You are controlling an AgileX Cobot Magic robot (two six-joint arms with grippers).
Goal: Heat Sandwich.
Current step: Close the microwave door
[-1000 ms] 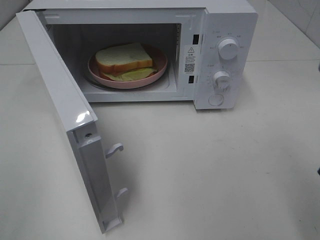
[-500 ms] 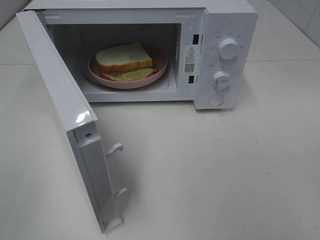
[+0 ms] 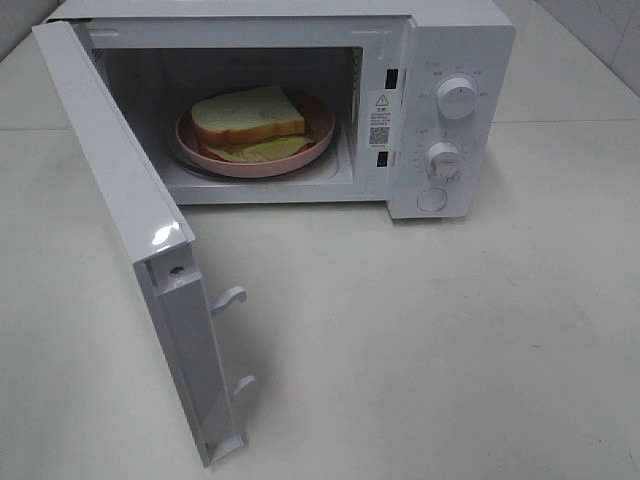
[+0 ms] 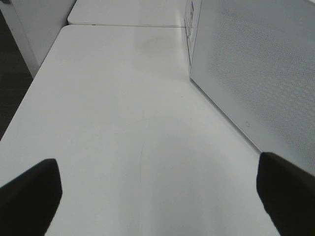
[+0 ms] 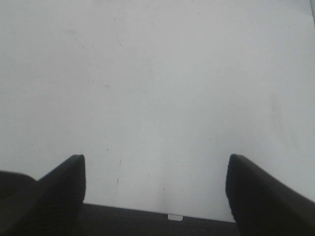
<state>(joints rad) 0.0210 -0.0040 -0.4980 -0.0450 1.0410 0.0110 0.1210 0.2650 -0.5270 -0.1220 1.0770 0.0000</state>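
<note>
Sandwich lay inside a white microwave, whose door stood wide open, probably for loading; a round pink plate held it off the cavity floor. Left gripper and right gripper hung over the white table, fingers spread wide, holding nothing

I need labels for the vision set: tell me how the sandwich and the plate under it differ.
Shape: the sandwich is squarish, the plate round. Colour: the sandwich is white bread with tan crust and a green layer; the plate is plain pink. Size: the plate is wider, its rim showing around the sandwich. Both sit inside the microwave, whose door stands open.
</note>
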